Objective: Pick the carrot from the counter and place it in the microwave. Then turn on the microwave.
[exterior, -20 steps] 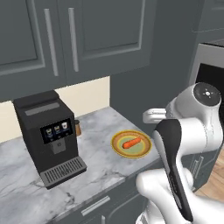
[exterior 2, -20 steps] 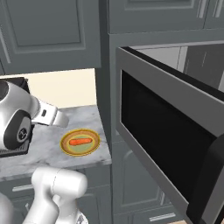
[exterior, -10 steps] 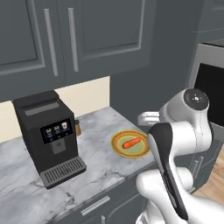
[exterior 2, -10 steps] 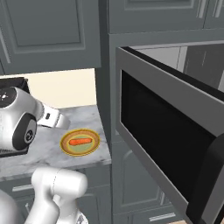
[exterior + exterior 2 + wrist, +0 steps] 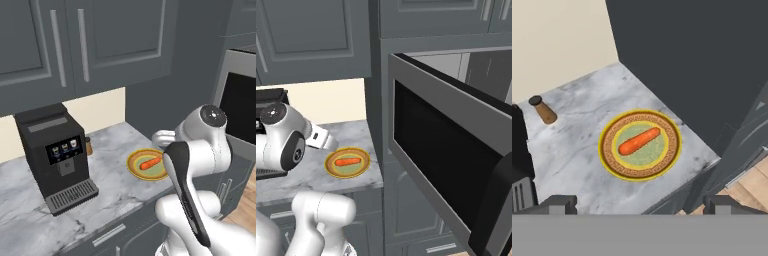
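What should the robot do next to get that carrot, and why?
Probably lower the pincer straight toward the carrot. The carrot lies untouched on the plate on the counter, the pincer hangs open well above it, and the microwave door already stands open, so closing in on the carrot looks like the sensible first move.

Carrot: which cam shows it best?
Hand view. It looks down on the carrot, whole and unblocked, lying on the plate. The left base view shows it small, right beside the arm's link; the right base view shows it whole but small.
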